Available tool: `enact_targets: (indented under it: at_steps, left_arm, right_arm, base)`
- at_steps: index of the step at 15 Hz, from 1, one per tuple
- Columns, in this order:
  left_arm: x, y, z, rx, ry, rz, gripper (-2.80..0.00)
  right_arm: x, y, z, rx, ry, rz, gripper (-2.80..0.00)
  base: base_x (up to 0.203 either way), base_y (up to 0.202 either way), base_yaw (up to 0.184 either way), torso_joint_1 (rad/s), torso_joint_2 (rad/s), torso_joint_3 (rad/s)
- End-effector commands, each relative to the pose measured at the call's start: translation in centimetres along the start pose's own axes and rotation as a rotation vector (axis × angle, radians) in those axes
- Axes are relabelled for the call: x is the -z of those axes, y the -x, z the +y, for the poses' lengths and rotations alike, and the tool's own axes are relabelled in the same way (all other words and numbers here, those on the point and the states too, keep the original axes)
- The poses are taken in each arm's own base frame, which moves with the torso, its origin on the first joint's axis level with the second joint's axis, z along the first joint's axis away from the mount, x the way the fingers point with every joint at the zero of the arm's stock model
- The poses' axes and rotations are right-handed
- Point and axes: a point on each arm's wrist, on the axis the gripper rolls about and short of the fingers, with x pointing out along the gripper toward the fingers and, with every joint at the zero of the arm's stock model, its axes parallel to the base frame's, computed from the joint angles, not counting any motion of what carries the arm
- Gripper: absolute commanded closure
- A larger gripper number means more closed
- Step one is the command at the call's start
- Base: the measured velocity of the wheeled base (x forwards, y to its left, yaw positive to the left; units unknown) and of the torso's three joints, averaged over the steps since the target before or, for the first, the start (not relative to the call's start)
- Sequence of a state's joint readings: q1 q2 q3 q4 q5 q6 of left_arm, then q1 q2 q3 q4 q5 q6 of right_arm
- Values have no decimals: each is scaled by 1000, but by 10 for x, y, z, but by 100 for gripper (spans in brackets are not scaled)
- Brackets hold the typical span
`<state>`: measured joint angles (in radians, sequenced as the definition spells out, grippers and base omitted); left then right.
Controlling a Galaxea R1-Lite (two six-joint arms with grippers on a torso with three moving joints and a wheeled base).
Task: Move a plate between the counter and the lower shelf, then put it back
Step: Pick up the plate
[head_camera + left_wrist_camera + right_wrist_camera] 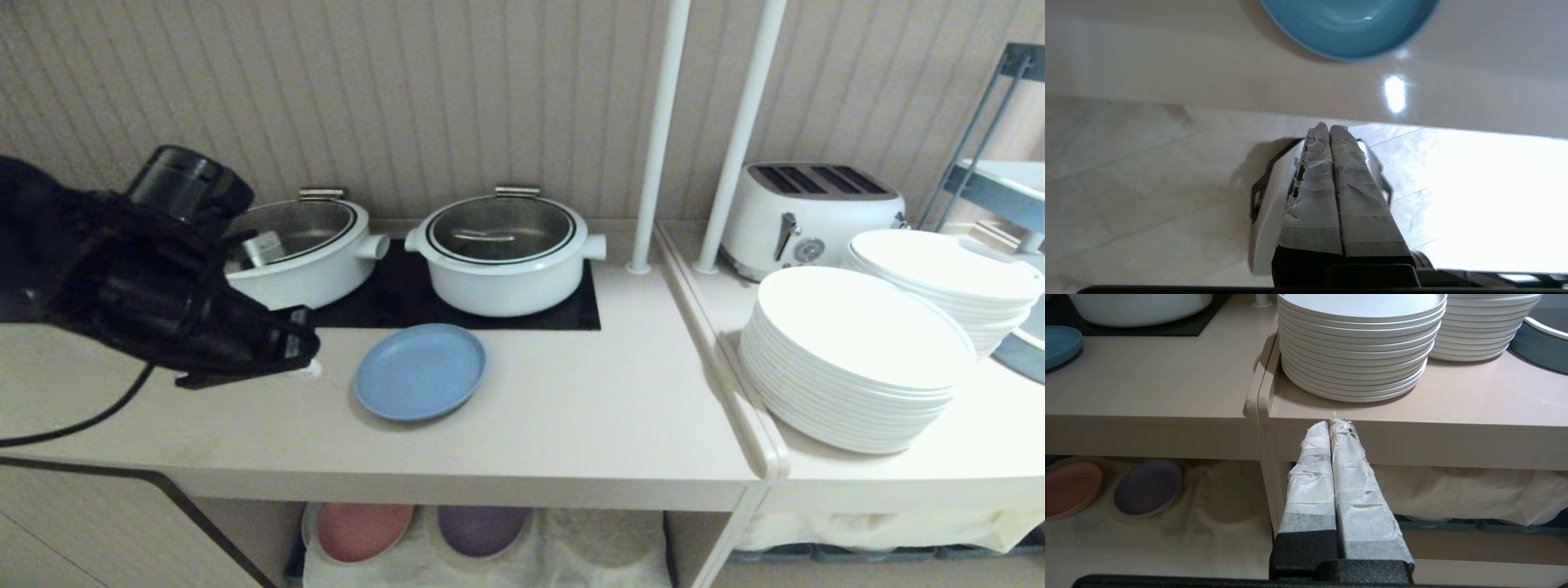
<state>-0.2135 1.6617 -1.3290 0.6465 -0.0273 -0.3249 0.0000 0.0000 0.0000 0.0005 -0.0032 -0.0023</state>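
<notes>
Left claw (306, 359), closed, just beside plate (420, 371) on counter (571, 408).

— What does the left arm look like from the head camera?

— The bulky black left arm (155, 302) has a glossy black cylindrical joint housing (189, 184) on top and a thin black cable (90, 418) trailing beneath it.

— And its fingers?

— The left gripper (1329, 127) has two long tapered fingers (1314, 196) wrapped in wrinkled, fraying white tape over black bases.

— The other one?

— The right gripper (1331, 420) matches it: white-taped tapered fingers (1359, 498), frayed at the tips, set in black textured mounts.
</notes>
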Motion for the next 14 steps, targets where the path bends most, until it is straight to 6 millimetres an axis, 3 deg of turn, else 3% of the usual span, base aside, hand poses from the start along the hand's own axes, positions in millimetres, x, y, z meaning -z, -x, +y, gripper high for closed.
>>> enact_targets:
  at_steps: [1,6,12,13,14]
  left_arm:
    - [-13,-40,-8,-52,-7,78,0]
    - [-34,-83,-10,-205,-9,101,0]
    - [-39,-105,-8,-233,3,124,0]
    - [-42,-108,-8,-232,4,121,-280]
    - [-45,-112,-9,-231,4,117,-280]
  right_arm:
    - [0,0,0,0,1,1,0]
    - [0,0,0,0,1,0,0]
    - [0,0,0,0,1,2,0]
    - [0,0,0,0,1,1,0]
    - [0,0,0,0,1,0,0]
  base:
    - [0,0,0,0,0,0]
    - [0,0,0,0,0,0]
    - [0,0,0,0,0,0]
    - [0,0,0,0,0,0]
    - [0,0,0,0,0,0]
